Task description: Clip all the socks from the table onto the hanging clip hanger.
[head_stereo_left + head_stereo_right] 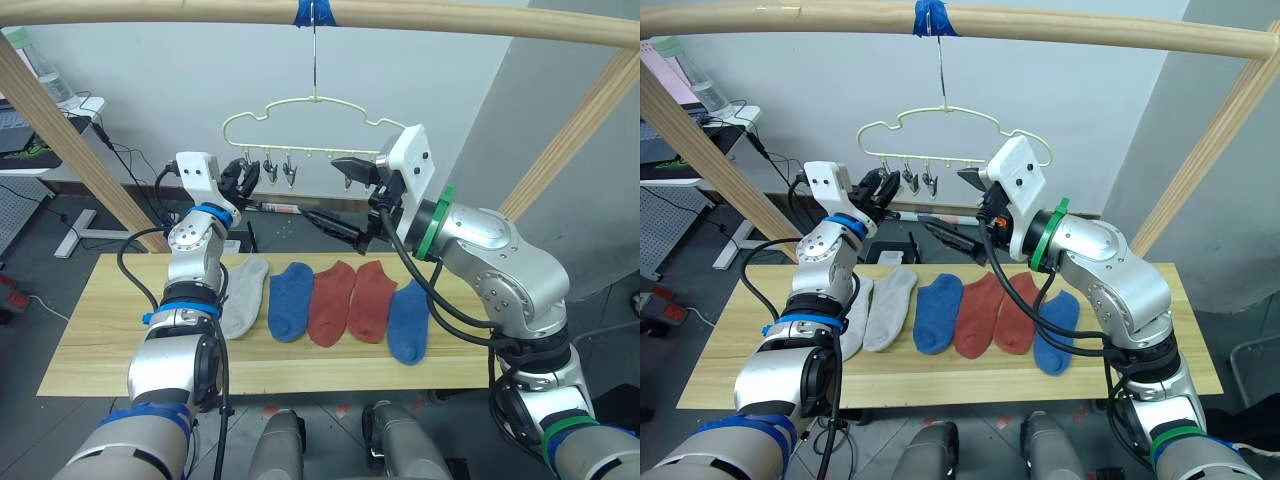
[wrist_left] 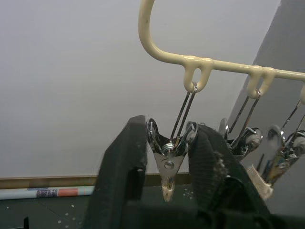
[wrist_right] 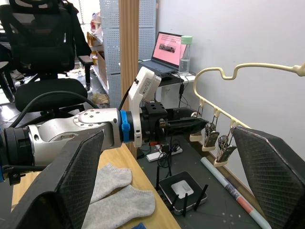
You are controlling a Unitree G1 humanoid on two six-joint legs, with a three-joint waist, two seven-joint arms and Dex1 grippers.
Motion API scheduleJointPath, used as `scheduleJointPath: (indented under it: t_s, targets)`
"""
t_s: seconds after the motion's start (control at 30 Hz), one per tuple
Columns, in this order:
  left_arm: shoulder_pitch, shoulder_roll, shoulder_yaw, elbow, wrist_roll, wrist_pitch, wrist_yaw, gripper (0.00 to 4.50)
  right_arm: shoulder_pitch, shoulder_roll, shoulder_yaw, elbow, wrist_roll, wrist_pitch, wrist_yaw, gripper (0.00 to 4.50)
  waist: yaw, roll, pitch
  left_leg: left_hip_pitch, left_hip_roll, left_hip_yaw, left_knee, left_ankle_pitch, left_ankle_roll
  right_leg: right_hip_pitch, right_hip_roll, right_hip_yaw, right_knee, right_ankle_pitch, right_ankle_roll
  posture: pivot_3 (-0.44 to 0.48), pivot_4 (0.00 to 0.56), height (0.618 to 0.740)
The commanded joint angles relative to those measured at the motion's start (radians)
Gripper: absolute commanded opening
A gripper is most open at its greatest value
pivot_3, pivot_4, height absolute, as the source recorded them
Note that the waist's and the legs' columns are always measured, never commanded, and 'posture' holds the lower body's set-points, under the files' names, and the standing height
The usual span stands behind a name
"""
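The left tool (image 2: 167, 191) is clenching the endmost metal clip (image 2: 167, 164) on the pale-yellow clip hanger (image 1: 315, 110), likely to pinch it open for a sock. The right tool (image 1: 352, 166) is waiting released beside the hanger's far end, carrying nothing. All six socks (image 1: 940, 312) are lying along the table (image 1: 760, 370), toward its far edge.

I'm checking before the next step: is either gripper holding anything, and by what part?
The left gripper pinches a clip on the hanger by its upper handle wings. The right gripper is open and empty.
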Motion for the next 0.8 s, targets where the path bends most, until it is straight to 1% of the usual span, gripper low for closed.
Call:
scheduleJointPath:
  t_s: [0.03, 0.13, 0.3, 0.43, 0.53, 0.6, 0.67, 0.73, 0.8]
  targets:
    - [-0.018, 0.015, -0.002, -0.027, 0.003, -0.015, -0.010, 0.53, -0.008, 0.005, -0.017, -0.030, 0.006, -0.012, -0.009, 4.50, 0.000, 0.000, 0.000, 0.000, 0.000, 0.000, 0.000, 0.000, 0.000, 0.000, 0.000, 0.000, 0.000, 0.000, 0.000, -0.055, 0.234, 0.740]
    - [-0.012, 0.015, 0.000, -0.029, 0.001, -0.016, -0.012, 0.25, -0.008, 0.007, -0.017, -0.027, 0.005, -0.015, -0.008, 4.50, 0.000, 0.000, 0.001, 0.000, 0.000, 0.000, 0.000, 0.000, 0.000, 0.000, 0.000, 0.000, 0.000, 0.000, 0.000, -0.053, 0.233, 0.740]
    - [-0.007, 0.018, 0.003, -0.040, -0.001, -0.014, -0.013, 0.23, -0.004, 0.003, -0.016, -0.022, 0.002, -0.018, -0.003, 4.50, 0.000, 0.000, 0.001, 0.000, 0.000, 0.000, 0.000, 0.000, 0.000, 0.000, 0.000, 0.000, 0.000, 0.000, 0.000, -0.048, 0.233, 0.740]
    - [0.004, 0.033, -0.009, -0.089, 0.004, 0.044, -0.023, 0.23, 0.038, -0.032, -0.004, 0.005, -0.026, -0.034, 0.013, 4.50, 0.001, -0.001, 0.003, 0.000, 0.000, 0.000, 0.000, 0.000, 0.000, 0.000, 0.000, 0.000, 0.000, 0.000, 0.000, -0.044, 0.234, 0.740]
    - [0.027, 0.059, -0.036, -0.162, 0.013, 0.168, -0.044, 0.23, 0.115, -0.106, 0.027, 0.083, -0.096, -0.062, 0.028, 4.50, 0.003, -0.001, 0.003, 0.000, 0.000, 0.000, 0.000, 0.000, 0.000, 0.000, 0.000, 0.000, 0.000, 0.000, 0.000, -0.037, 0.235, 0.740]
    - [0.061, 0.087, -0.059, -0.265, -0.002, 0.317, -0.080, 0.23, 0.162, -0.162, 0.057, 0.183, -0.172, -0.087, 0.020, 4.50, 0.003, -0.001, 0.003, 0.000, -0.001, 0.000, 0.000, 0.000, 0.000, 0.000, -0.001, 0.000, 0.000, 0.000, 0.000, -0.035, 0.236, 0.740]
    - [0.104, 0.120, -0.073, -0.394, -0.041, 0.497, -0.126, 0.23, 0.199, -0.208, 0.081, 0.286, -0.228, -0.142, 0.044, 4.50, 0.003, -0.001, 0.004, 0.000, -0.001, 0.001, 0.000, 0.000, 0.000, 0.000, -0.001, 0.001, 0.000, 0.000, 0.000, -0.031, 0.237, 0.740]
    - [0.144, 0.162, -0.081, -0.507, -0.089, 0.675, -0.174, 0.23, 0.214, -0.217, 0.087, 0.389, -0.264, -0.209, 0.057, 4.50, -0.006, 0.000, 0.006, 0.001, -0.001, 0.001, 0.000, 0.000, 0.000, 0.000, -0.001, 0.001, 0.001, 0.000, 0.000, -0.027, 0.241, 0.740]
    - [0.163, 0.178, -0.082, -0.567, -0.110, 0.759, -0.181, 0.23, 0.215, -0.210, 0.084, 0.432, -0.280, -0.243, 0.065, 4.50, -0.016, 0.001, 0.007, 0.001, 0.000, 0.001, 0.000, 0.000, 0.000, 0.000, 0.000, 0.002, 0.002, 0.000, 0.000, -0.027, 0.241, 0.740]
